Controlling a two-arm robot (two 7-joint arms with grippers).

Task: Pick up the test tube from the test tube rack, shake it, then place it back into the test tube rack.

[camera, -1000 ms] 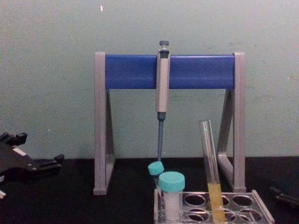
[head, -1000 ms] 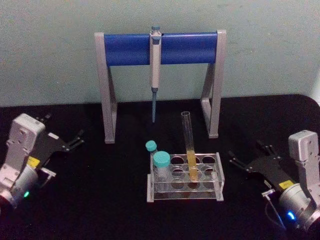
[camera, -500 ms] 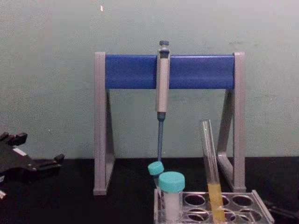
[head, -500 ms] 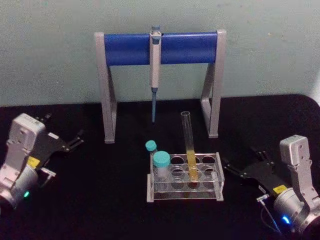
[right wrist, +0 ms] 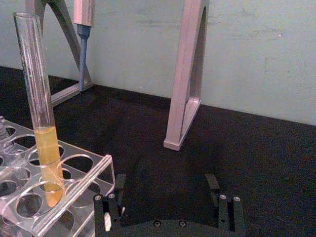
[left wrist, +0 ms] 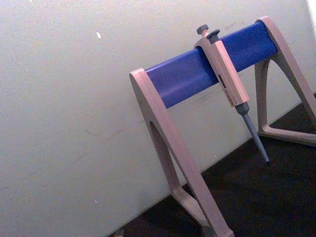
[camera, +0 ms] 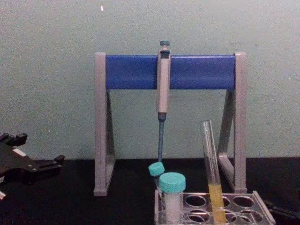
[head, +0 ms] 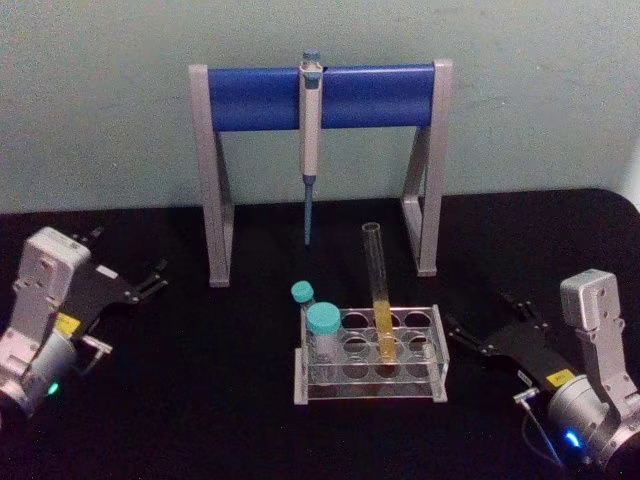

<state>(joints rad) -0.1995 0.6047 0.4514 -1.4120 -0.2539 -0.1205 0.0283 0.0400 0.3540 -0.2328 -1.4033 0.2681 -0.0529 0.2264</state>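
Note:
The test tube (head: 379, 290) is tall clear glass with yellow liquid low down. It stands leaning slightly in a middle hole of the clear plastic test tube rack (head: 368, 392), mid-table. My right gripper (head: 482, 312) sits low just right of the rack, open, its fingers pointing toward the rack and holding nothing. From the right wrist, the test tube (right wrist: 39, 113) rises out of the rack (right wrist: 74, 191), beyond the open right gripper (right wrist: 166, 185) and to one side of it. My left gripper (head: 128, 252) rests open at the table's far left, well away from the rack.
A grey-legged stand with a blue crossbar (head: 320, 97) spans the back, and a grey-blue pipette (head: 310, 130) hangs from it behind the rack. Two teal-capped vials (head: 323, 330) occupy the rack's left end. The black table (head: 200, 400) reaches to the wall.
My right gripper has slid left toward the rack's right end over the last second, then held still. The tube, rack and left arm have not moved.

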